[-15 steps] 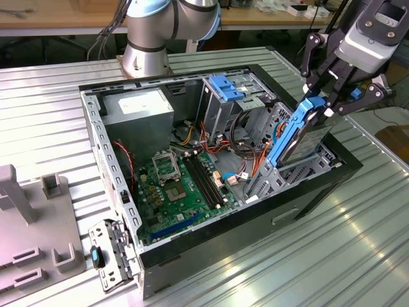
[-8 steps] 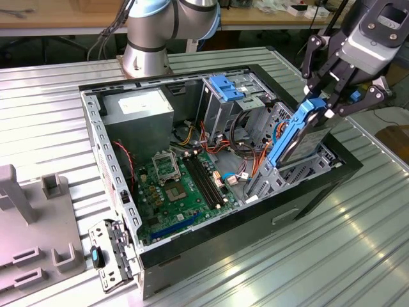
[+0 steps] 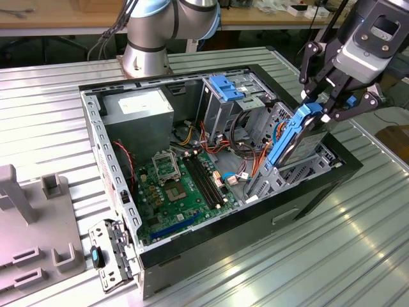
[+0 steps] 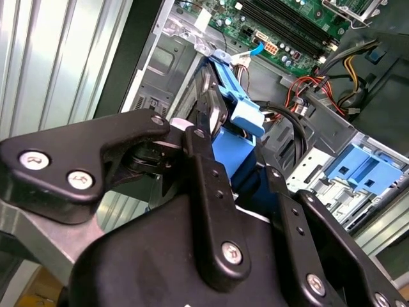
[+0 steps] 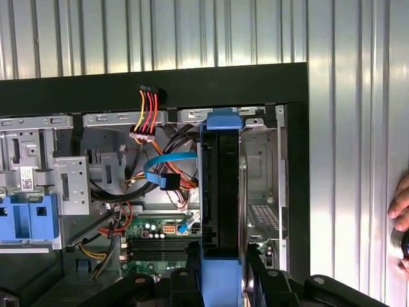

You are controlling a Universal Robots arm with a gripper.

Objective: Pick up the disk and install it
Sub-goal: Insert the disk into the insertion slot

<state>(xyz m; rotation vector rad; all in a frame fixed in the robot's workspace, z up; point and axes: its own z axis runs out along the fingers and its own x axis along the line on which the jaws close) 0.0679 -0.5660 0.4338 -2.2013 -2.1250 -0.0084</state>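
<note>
Black linkage bars of the gripper (image 4: 238,176) stand nearest in the second wrist view, jointed with bright screw heads. Its fingers are closed in on either side of the disk (image 4: 231,96), pinching its near end.

In the first wrist view the gripper (image 5: 222,265) and disk (image 5: 220,185) are seen edge-on. The disk is a narrow dark slab between bright blue plastic ends, its long axis running away from the camera into the open computer case (image 5: 192,83). That view also catches a person's hand (image 5: 401,214) at the frame edge, over the ribbed metal table (image 5: 345,128).

The exterior view gives the tilt. The disk (image 3: 295,137) leans with its upper end in the gripper (image 3: 321,110) and its lower end down among the grey metal bays at the case's corner, toward the exterior view's right. It is apart from the fixed blue bracket (image 3: 225,86) farther back.

Deeper in the case lies the green motherboard (image 3: 182,185). Behind the case stands the arm's round base (image 3: 148,48).
</note>
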